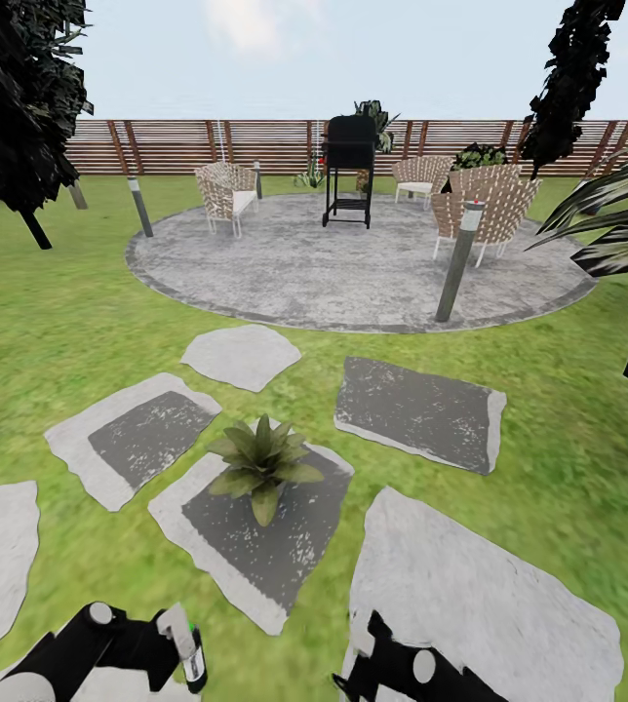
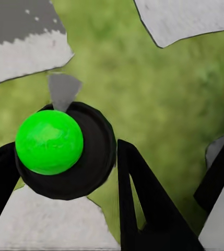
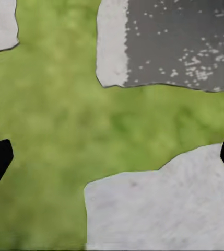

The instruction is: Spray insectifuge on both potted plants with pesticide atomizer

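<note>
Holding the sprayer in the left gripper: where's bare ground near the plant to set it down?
The potted plant fills its own stepping stone's upper half. Free: the big pale stone to its right, the dark-centred stone to its left, and the grass strip between them.

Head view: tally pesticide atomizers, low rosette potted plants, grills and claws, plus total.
Pesticide atomizer: 1, in the left claw
Low rosette potted plant: 1, on a stepping stone
Grill: 1, on the round patio
Claws: 2, the left one and the right claw
Total: 5
</note>
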